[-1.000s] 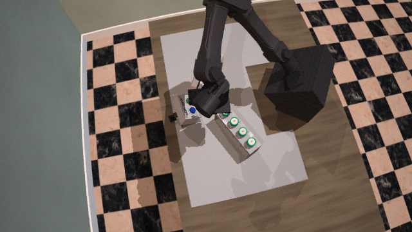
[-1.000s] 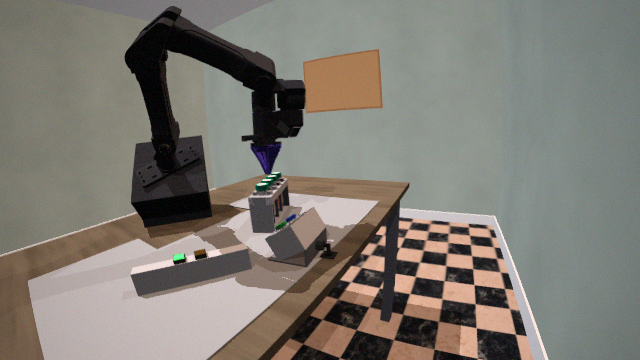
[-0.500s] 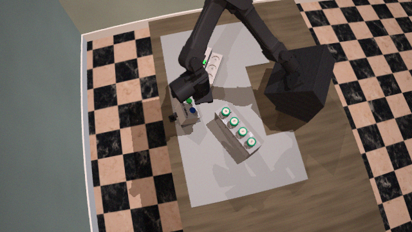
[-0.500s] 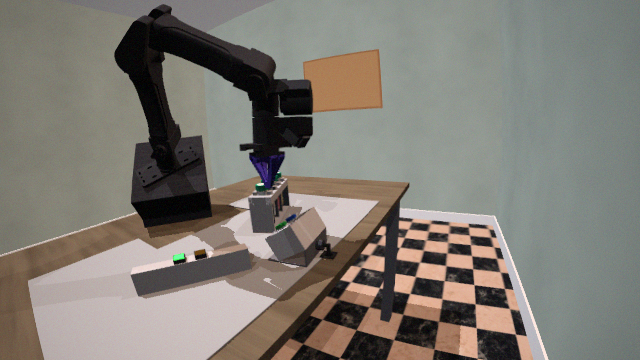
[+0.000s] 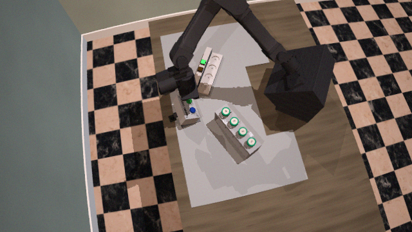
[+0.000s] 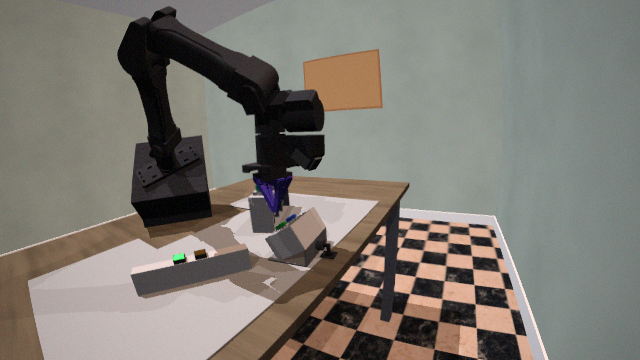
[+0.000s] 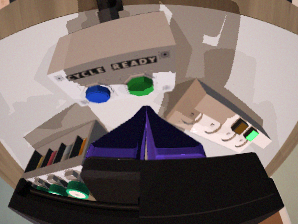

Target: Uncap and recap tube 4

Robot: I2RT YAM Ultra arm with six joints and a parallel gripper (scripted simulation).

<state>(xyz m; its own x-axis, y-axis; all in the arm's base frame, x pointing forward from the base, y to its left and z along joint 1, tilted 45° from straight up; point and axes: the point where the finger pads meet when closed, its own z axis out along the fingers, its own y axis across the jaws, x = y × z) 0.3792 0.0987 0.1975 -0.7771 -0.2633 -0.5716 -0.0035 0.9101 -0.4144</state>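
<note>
- Top view first: the decapping station point(image 5: 225, 136) carries four tubes in a row, every one with its green-ringed cap on; the cap of tube 4 point(image 5: 226, 111) sits on its tube at the end nearest the sloping desk point(image 5: 187, 119).
- Cap tray point(image 5: 210, 69) next; three round nests show and all are empty, while the fourth is hidden under the arm; on the console behind them the green lamp point(image 5: 203, 61) glows and the amber lamp point(image 5: 201, 68) is dark.
- Writing: the wrist view shows a label strip on the desk just above the two keys, with READY roughly legible over the green key point(image 7: 140, 86); the word over the blue key point(image 7: 97, 94) reads CYCLE; the cap dots are too small to make out.
- Pincer now: the gripper point(image 7: 145, 137) has its purple fingers pressed together with nothing between them; it hangs point-down just above the desk, its tip aimed toward the green key.
- Tube 4's cap is well apart from the pincer, off to one side on the station.
</note>
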